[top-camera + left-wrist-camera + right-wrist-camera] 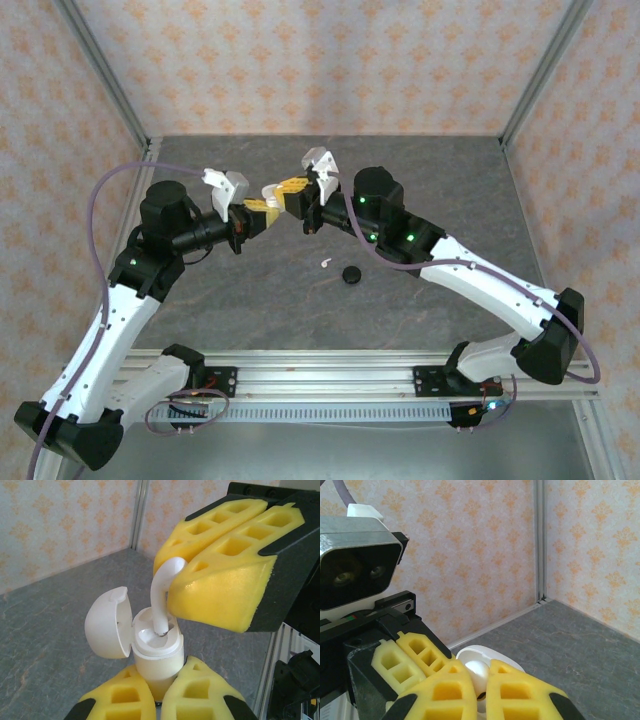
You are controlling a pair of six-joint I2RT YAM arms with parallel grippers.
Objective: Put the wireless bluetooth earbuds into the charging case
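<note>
Left hand (160, 677) is clamped on the white charging case (159, 655), whose lid is open. Right hand (169, 579) pinches a white earbud (159, 597), its stem tip in the case's socket. A second white earbud (325, 262) lies on the surface (250, 290), nearer.

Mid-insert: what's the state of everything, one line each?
White charging case: lid open, held.
White earbud: stem tip in the case's socket, not fully in.
Left fingers: shut on the case.
Right fingers: shut on the earbud.
Second white earbud: loose on the table.
Small black round item: on the table, apart from it.
</note>
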